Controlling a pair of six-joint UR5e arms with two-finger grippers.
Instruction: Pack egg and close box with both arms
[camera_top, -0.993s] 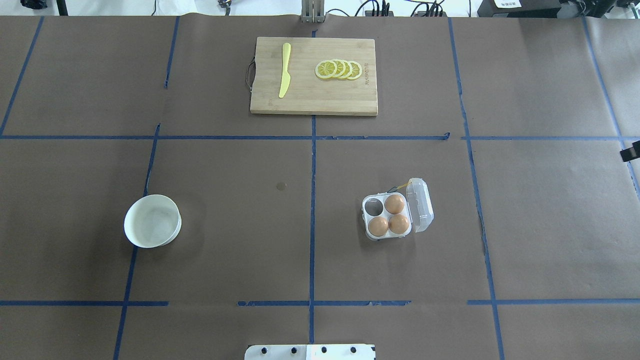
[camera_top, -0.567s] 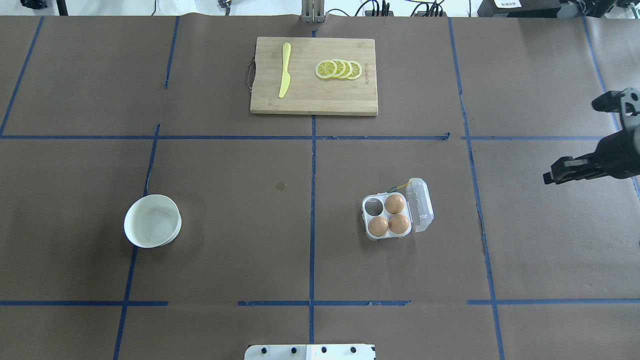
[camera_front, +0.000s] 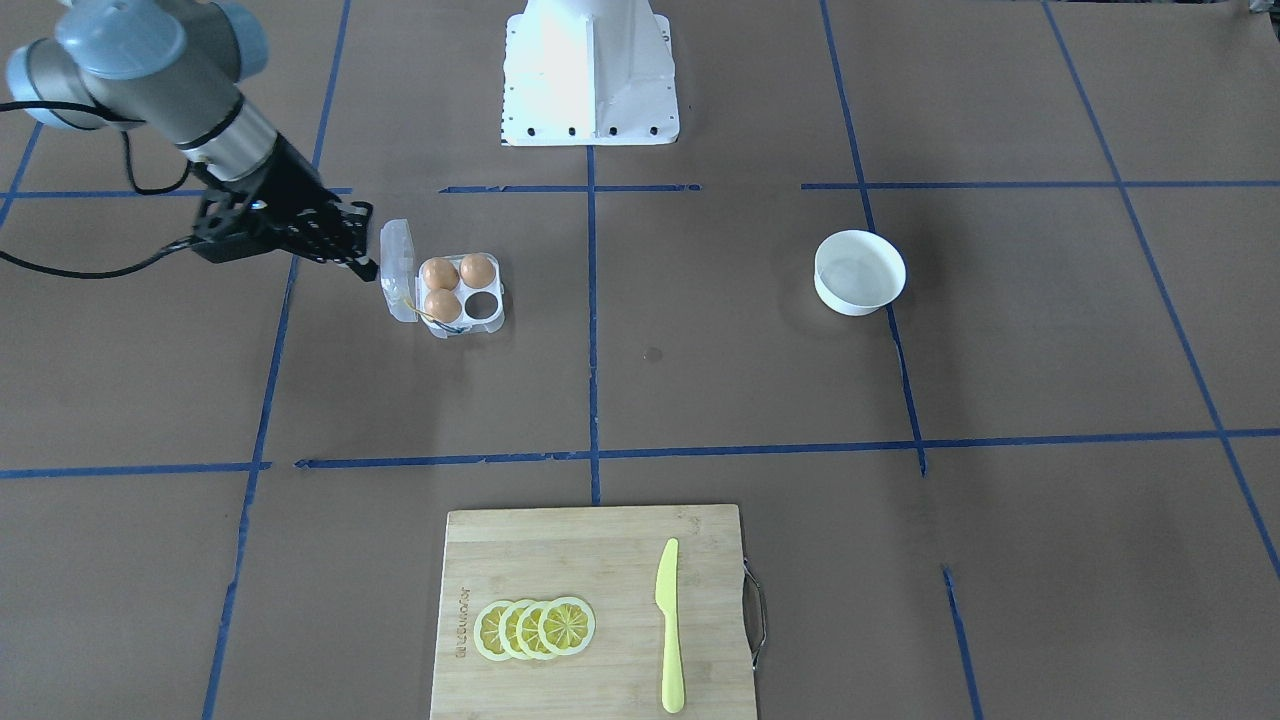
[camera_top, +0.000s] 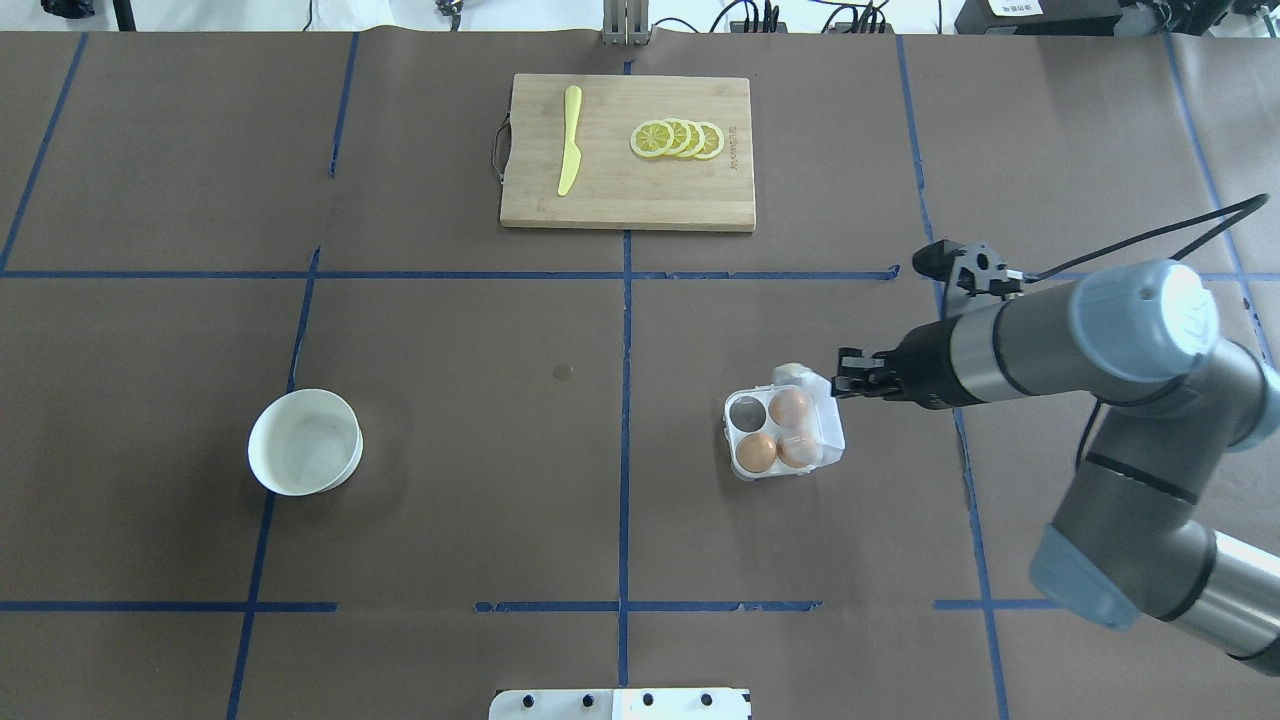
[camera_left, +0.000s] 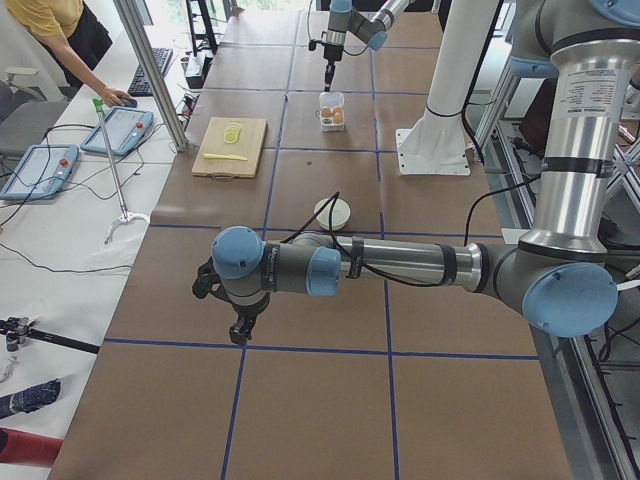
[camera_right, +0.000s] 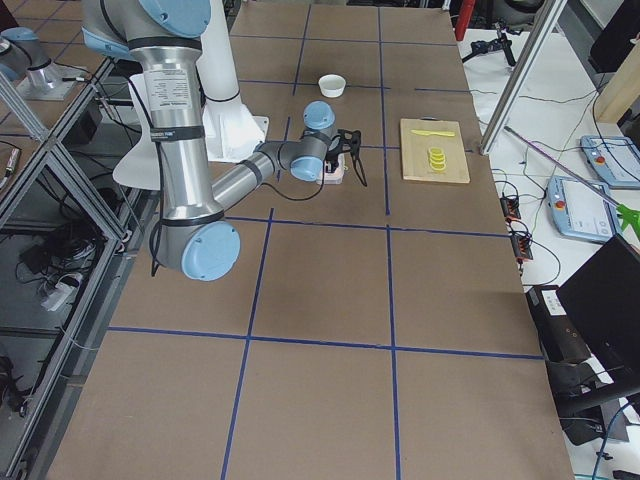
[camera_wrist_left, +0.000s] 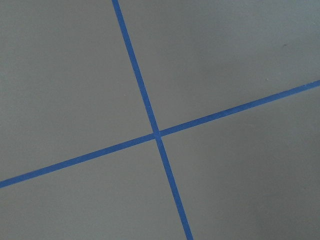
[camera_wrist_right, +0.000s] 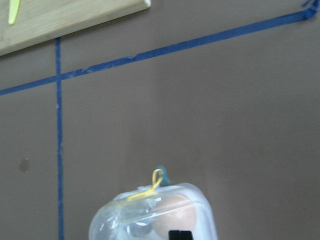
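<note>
**Overhead exterior view: black open-frame right gripper (camera_top: 846, 385) against the lid of the small clear plastic four-cell egg box (camera_top: 768, 430)**

The right arm (camera_top: 1030, 345), a grey metal tube with pale blue joint caps, comes in from the right. Its gripper tip touches the far right corner of the hinged clear lid (camera_top: 825, 425). The fingers look drawn together with nothing between them.

The lid is tilted, neither flat open nor down. In the overhead view it leans over the two right cells, while the front-facing view shows it nearly upright on its hinge edge.

Three smooth orange-brown eggs (camera_top: 756, 452) sit in the box, one in each of the near-left, near-right and far-right cells. The far-left cell (camera_top: 746, 410) shows its bare rounded bottom. A thin yellow band (camera_wrist_right: 145, 192) loops off the far end of the box.

The box rests on the matte brown paper table (camera_top: 450, 480), which is crossed by blue tape lines. It lies just right of the centre line.

Well to the left stands a round, glossy white bowl (camera_top: 305, 442). At the far edge lies a rectangular bamboo cutting board (camera_top: 628, 205) with a dark handle on its left end. On the board are a slim yellow knife (camera_top: 569, 140) and four overlapping round lemon slices (camera_top: 678, 138).

The left arm (camera_left: 400, 265) stretches out high over the paper, far from the box. Its black gripper (camera_left: 240, 332) points down, and whether it is open or closed cannot be told. The left wrist camera sees only paper and a cross of tape.
</note>
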